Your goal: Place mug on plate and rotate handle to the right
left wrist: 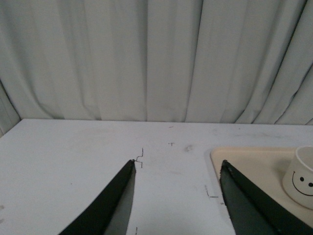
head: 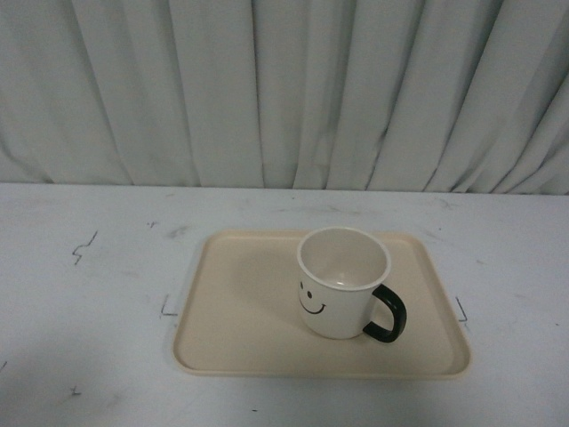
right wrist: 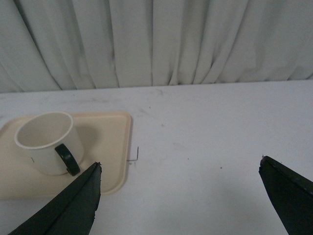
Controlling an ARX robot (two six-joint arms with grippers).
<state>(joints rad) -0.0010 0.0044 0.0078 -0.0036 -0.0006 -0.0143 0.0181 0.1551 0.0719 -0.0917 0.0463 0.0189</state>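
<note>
Right of frame centre, mug [head: 338,307] sits on plate [head: 240,311], handle [head: 398,313] pointing lower right. Left gripper [left wrist: 178,162] and right gripper [right wrist: 180,161] gape empty. Any further turn should be slight, I'd say.

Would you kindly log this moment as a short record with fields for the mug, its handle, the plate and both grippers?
mug: upright on the plate, right of its centre, smiley face toward the front camera
handle: points to the robot's right, angled slightly toward the robot
plate: flat on the white table
left gripper: open, holding nothing, apart from the mug
right gripper: open, holding nothing, apart from the mug
</note>
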